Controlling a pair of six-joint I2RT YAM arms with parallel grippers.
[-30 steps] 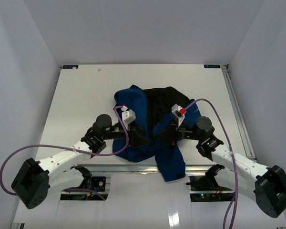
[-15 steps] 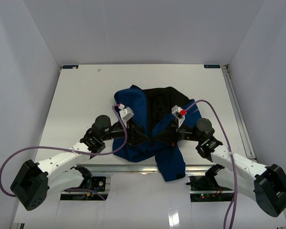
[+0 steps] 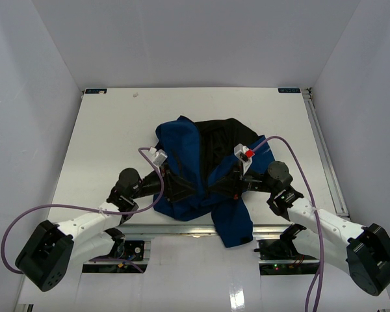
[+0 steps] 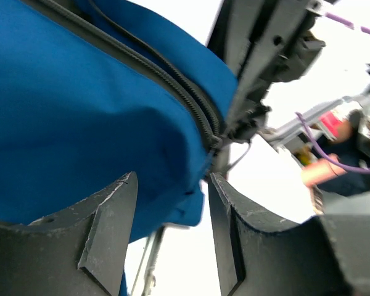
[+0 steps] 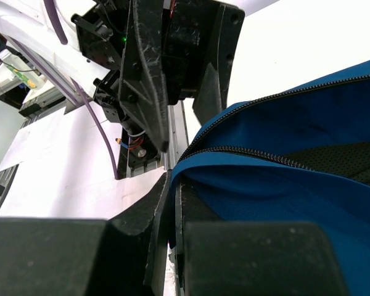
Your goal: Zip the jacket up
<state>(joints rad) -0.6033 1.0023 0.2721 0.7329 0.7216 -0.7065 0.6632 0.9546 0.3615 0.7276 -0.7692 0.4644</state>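
The jacket (image 3: pixel 182 146) lies crumpled at the middle of the table (image 3: pixel 104 130). Its blue side is toward 9 o'clock, black lining shows toward 1 o'clock, and one blue flap hangs over the near edge at 6 o'clock. Both grippers meet at the hem near 6 o'clock. The right gripper (image 5: pixel 171 191) reaches in from 3 o'clock, its fingers pressed together on the blue hem corner where the two rows of the zipper (image 5: pixel 246 151) join. The left gripper (image 4: pixel 172 185) reaches in from 9 o'clock with its fingers spread, and blue fabric and the zipper edge lie just beyond the fingertips. Whether they touch the cloth cannot be told.
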